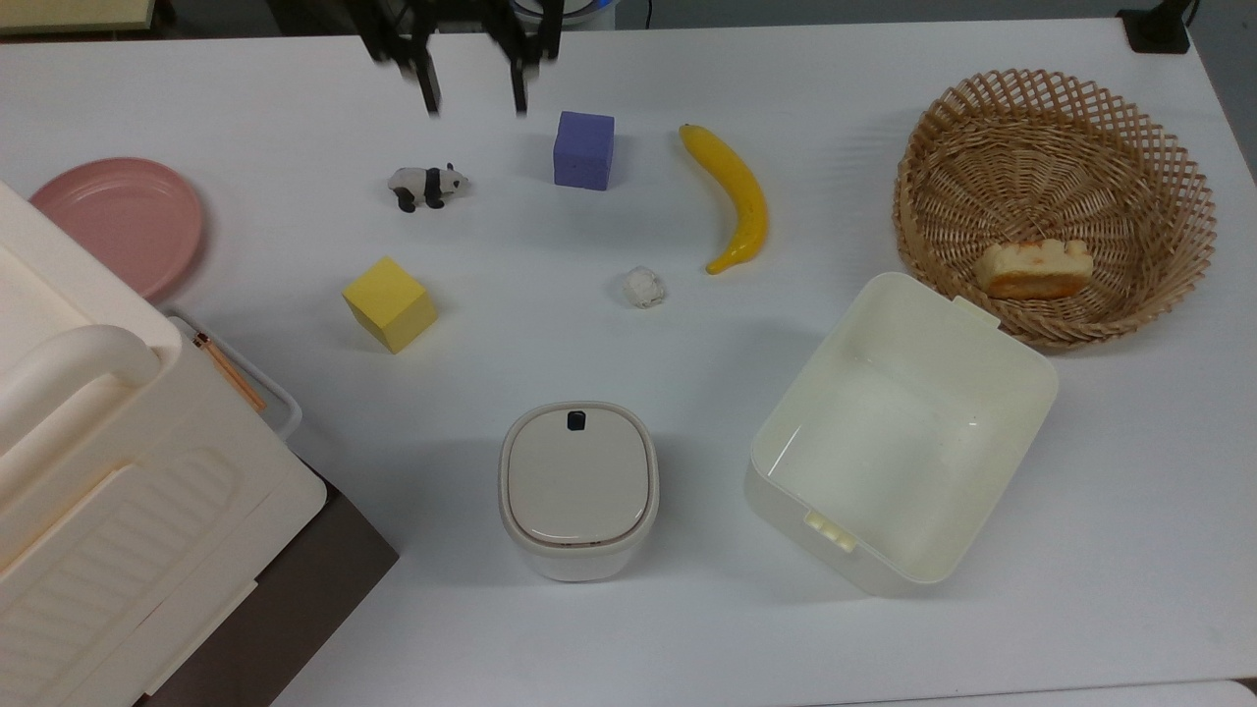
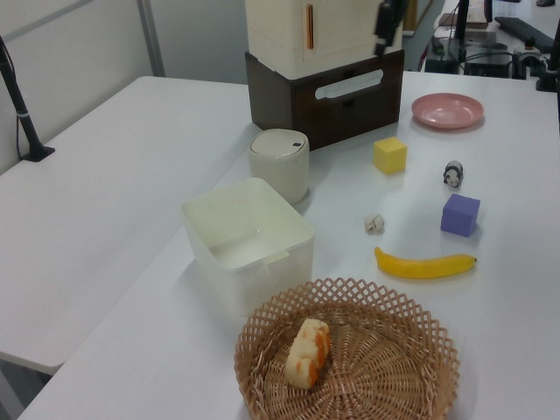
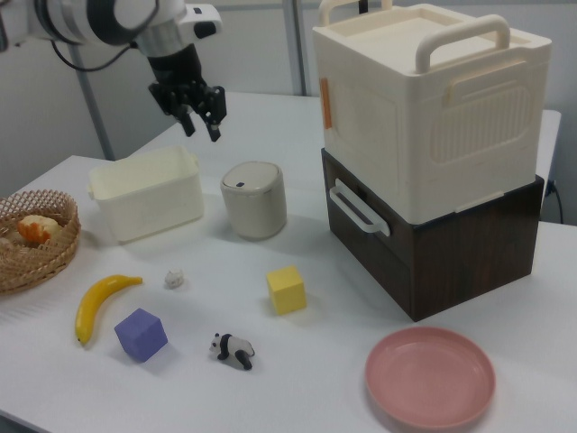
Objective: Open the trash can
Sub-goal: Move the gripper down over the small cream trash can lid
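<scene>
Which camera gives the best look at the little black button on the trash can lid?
The top view: it looks straight down on the trash can, so the black button stands clear at the lid's far edge. The left view shows the button as a small speck; the right view shows it small and foreshortened.

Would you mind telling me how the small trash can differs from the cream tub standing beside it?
The trash can is closed by a flat beige-grey lid with a small black button; the cream tub has no lid and shows its bare inside. The trash can is the smaller, a rounded square; the tub is a larger rectangle. The trash can sits square in the top view, the tub turned at an angle. Both are pale plastic containers, upright on the white table.
</scene>
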